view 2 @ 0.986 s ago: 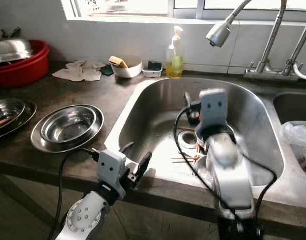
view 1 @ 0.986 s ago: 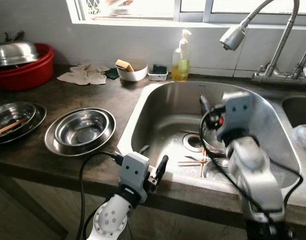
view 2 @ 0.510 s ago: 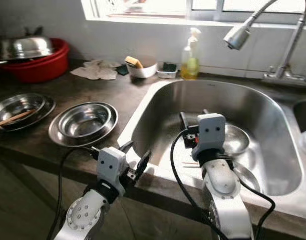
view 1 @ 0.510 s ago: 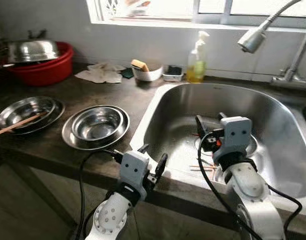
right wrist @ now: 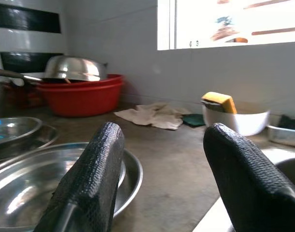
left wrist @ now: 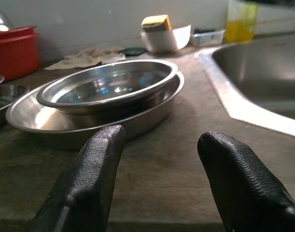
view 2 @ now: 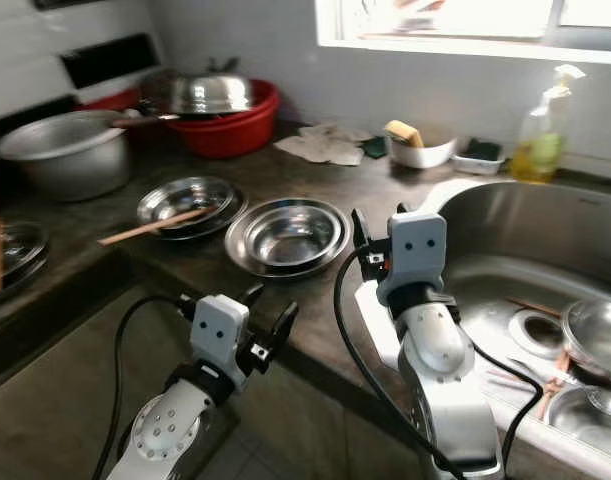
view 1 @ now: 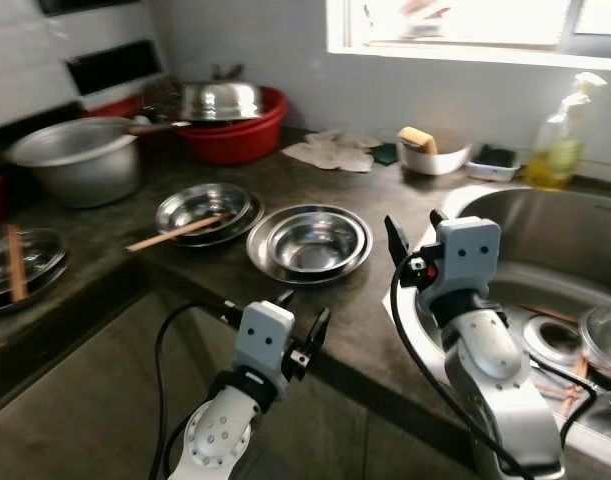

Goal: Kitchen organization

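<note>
Stacked steel bowl and plate [view 1: 313, 243] sitting on the dark tabletop [view 1: 385, 300] beside the sink [view 1: 545, 300], unsorted with chopstick-bearing bowls [view 1: 203, 208] nearby, both the left pincer [view 1: 303, 330] and right pincer [view 1: 410, 228] hovering spread and empty, organizing seemingly barely begun, no legible labels.

A dark stone counter [view 1: 380, 300] carries the kitchenware, with a steel sink [view 1: 545, 215] set into its right end. Just left of the sink sits a steel bowl nested in a plate [view 1: 310, 243], and further from the sink another bowl and plate with a wooden stick [view 1: 175, 232] across them. Behind these, away from the sink, stand a red basin [view 1: 240, 135] holding a steel lid, a crumpled cloth [view 1: 333, 152], a white bowl with a sponge [view 1: 430, 155] and a soap bottle [view 1: 555, 150].
</note>
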You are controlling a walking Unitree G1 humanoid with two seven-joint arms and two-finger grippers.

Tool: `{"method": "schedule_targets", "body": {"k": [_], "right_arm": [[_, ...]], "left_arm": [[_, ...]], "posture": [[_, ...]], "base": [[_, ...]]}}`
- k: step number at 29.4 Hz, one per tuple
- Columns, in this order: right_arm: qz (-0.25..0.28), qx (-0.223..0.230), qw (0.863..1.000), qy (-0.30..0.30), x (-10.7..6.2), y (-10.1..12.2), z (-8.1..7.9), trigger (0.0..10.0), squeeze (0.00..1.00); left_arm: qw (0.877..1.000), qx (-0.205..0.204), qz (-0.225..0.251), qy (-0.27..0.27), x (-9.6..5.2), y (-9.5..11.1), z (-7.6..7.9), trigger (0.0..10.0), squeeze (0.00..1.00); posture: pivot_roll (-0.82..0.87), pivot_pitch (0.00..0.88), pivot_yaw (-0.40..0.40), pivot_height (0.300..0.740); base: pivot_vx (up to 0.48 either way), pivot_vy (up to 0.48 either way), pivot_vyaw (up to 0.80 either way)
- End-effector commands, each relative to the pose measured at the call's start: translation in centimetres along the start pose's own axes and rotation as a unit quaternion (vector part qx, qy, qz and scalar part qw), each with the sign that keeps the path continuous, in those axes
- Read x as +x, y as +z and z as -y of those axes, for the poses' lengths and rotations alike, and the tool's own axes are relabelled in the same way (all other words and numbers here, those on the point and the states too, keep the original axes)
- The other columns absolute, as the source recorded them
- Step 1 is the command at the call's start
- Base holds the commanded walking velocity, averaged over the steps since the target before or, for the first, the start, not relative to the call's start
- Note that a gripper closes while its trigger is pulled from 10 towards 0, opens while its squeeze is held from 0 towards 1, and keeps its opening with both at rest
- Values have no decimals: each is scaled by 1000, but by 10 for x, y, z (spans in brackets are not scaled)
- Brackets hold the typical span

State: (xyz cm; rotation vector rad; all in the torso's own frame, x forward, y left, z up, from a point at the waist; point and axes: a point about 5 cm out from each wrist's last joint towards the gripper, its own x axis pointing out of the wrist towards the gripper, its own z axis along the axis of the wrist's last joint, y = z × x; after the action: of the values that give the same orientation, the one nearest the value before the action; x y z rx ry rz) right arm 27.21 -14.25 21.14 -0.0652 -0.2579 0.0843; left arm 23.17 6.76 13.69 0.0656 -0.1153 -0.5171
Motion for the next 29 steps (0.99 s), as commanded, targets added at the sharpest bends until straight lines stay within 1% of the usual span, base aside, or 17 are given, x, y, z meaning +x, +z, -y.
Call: {"method": "schedule_targets", "body": {"k": [1, 5, 9, 12, 13, 16, 18, 23, 24, 29], "right_arm": [[4, 5, 1000, -2, 4, 3, 0, 10000, 0], [5, 4, 1000, -4, 5, 5, 1, 10000, 0], [-11, 4, 1000, 10, 8, 1, 0, 10000, 0], [-55, 14, 998, 38, 15, -7, -2, 10000, 0], [-53, 18, 997, 51, 19, -6, -4, 10000, 0], [-51, 24, 996, 65, 23, -4, -5, 10000, 0], [-38, 23, 995, 86, 28, 1, -6, 10000, 0], [-26, 17, 994, 101, 32, 5, -7, 10000, 0], [-24, 14, 994, 104, 33, 6, -8, 10000, 0], [-28, 17, 994, 105, 33, 5, -10, 10000, 0]], "left_arm": [[1000, 7, 5, 1, 0, 3, -3, 10000, 0], [1000, 6, 2, 2, 0, 2, -2, 10000, 0], [1000, 6, 2, 9, -1, 3, -2, 10000, 0], [1000, 13, -4, 17, -3, 0, -4, 10000, 0], [999, 21, -13, 29, -5, -4, -6, 10000, 0], [999, 25, -18, 34, -6, -6, -8, 10000, 0], [999, 22, -17, 34, -7, -5, -8, 10000, 0], [999, 17, -12, 36, -7, -3, -8, 10000, 0], [999, 16, -12, 38, -7, -3, -8, 10000, 0], [999, 13, -15, 35, -7, -4, -7, 10000, 0]], "posture": [[-34, 14, 19, 740], [-33, 21, 17, 740], [-32, 31, 15, 740], [-33, 34, 13, 740], [-35, 35, 12, 740], [-34, 35, 11, 740], [-25, 35, 5, 740], [-19, 36, 1, 740], [-19, 36, 1, 740], [-20, 39, 2, 740]], "base": [[0, 0, 0], [0, 0, 0], [0, 0, 0], [0, 0, 0], [0, 0, 0], [0, 0, 0], [0, 0, 0], [0, 0, 0], [0, 398, 0], [0, 458, 800]]}}
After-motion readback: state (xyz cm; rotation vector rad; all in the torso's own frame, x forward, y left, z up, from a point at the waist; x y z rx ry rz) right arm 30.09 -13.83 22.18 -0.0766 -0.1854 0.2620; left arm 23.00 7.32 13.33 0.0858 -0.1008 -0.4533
